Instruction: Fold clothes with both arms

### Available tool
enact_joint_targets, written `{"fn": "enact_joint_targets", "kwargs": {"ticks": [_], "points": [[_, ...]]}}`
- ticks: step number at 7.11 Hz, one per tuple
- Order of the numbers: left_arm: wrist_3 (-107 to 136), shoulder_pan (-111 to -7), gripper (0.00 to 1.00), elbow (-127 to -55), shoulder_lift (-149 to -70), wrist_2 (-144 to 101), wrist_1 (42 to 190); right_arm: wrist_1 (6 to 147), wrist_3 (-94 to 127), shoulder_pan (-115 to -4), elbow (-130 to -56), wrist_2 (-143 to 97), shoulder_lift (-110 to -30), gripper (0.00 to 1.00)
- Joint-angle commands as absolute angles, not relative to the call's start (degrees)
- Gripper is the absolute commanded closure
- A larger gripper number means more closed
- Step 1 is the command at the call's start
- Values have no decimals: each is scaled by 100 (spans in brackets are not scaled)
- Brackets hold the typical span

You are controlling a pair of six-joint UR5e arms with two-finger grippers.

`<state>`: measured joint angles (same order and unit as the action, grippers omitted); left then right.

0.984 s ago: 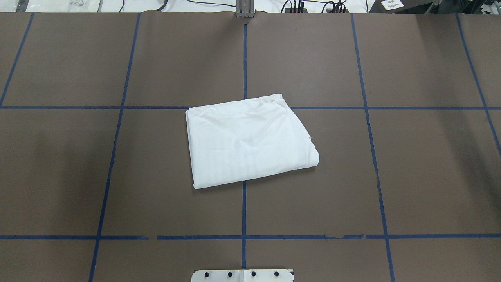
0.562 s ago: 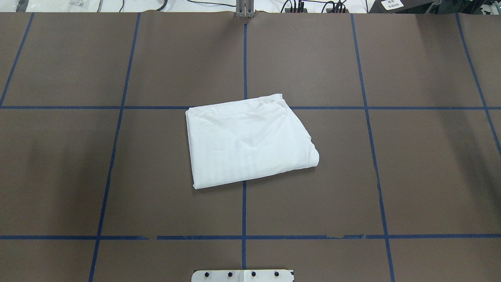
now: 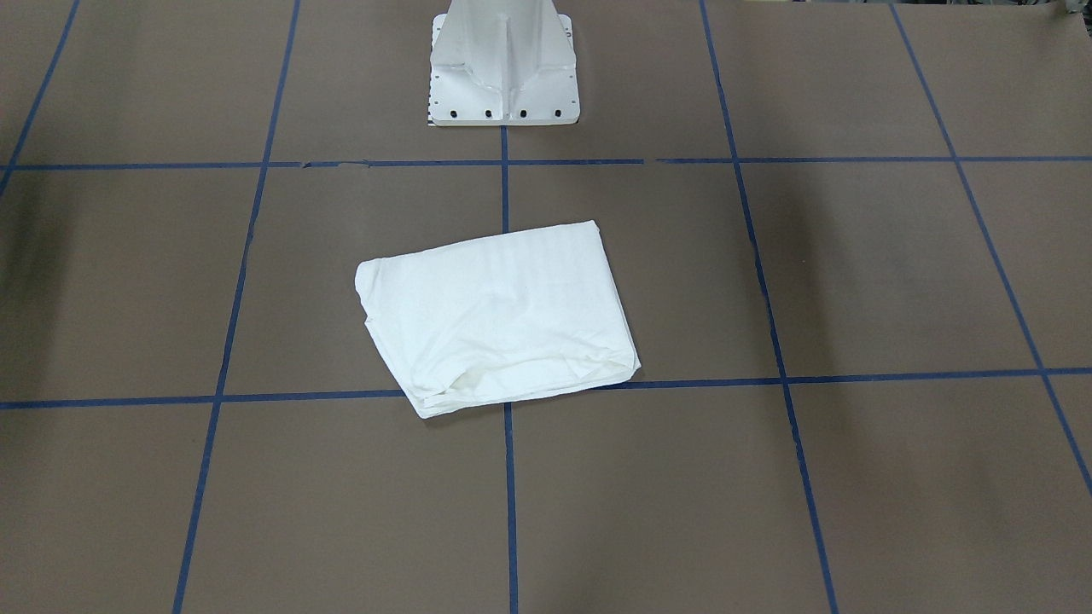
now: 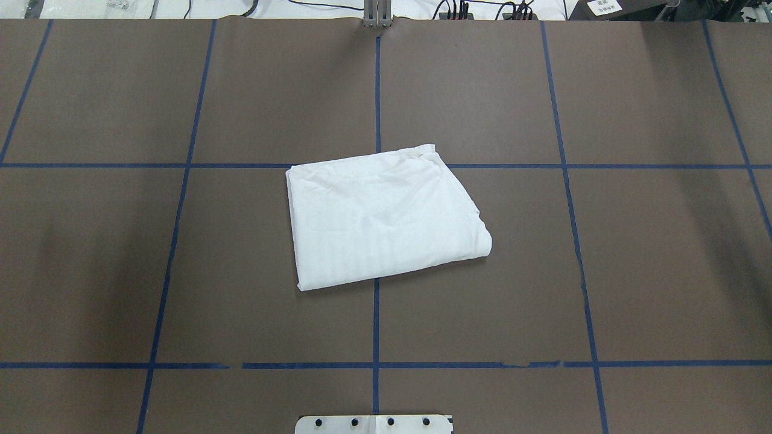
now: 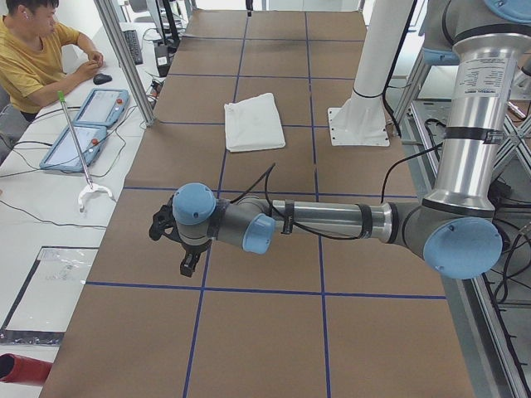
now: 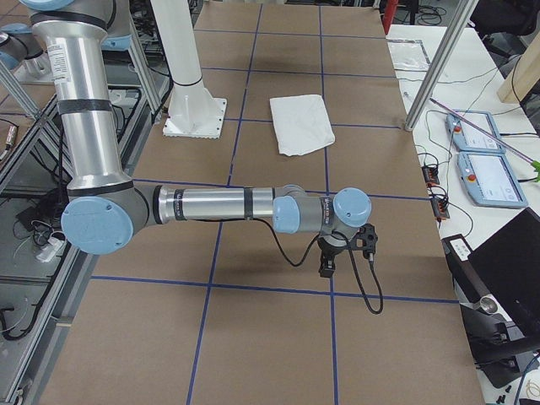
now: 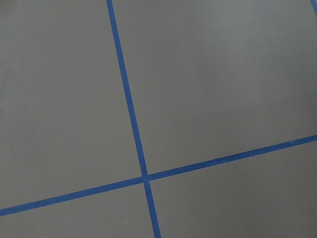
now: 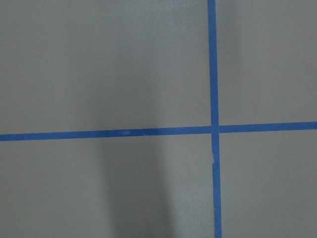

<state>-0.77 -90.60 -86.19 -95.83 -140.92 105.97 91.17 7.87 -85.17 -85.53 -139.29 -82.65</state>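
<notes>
The white T-shirt (image 4: pixel 383 217) lies folded into a compact, slightly skewed rectangle at the middle of the brown table; it also shows in the front view (image 3: pixel 499 317), the left side view (image 5: pixel 253 121) and the right side view (image 6: pixel 302 123). Its neck, label and printed text are hidden. The left arm's gripper (image 5: pixel 184 253) hangs low over the table's left end, far from the shirt. The right arm's gripper (image 6: pixel 342 251) hangs low over the table's right end, also far from it. Both are open. Both wrist views show only the table and tape.
Blue tape lines (image 4: pixel 376 90) grid the table. The white pedestal (image 3: pixel 503 64) stands at the robot's side. A seated operator (image 5: pixel 33 58) and two teach pendants (image 5: pixel 83 128) are beyond the far edge, a laptop (image 6: pixel 506 270) at the right end.
</notes>
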Motion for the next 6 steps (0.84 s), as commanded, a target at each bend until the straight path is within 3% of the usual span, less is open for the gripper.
{"fn": "enact_joint_targets", "kwargs": {"ticks": [1, 6], "points": [[-88, -9053, 1, -8605, -9615, -14089, 10617, 9114, 791, -8517, -8560, -13922, -8218, 0], [-79, -9053, 1, -8578, -9633, -14089, 10626, 8666, 782, -8508, -8683, -13931, -8253, 0]]}}
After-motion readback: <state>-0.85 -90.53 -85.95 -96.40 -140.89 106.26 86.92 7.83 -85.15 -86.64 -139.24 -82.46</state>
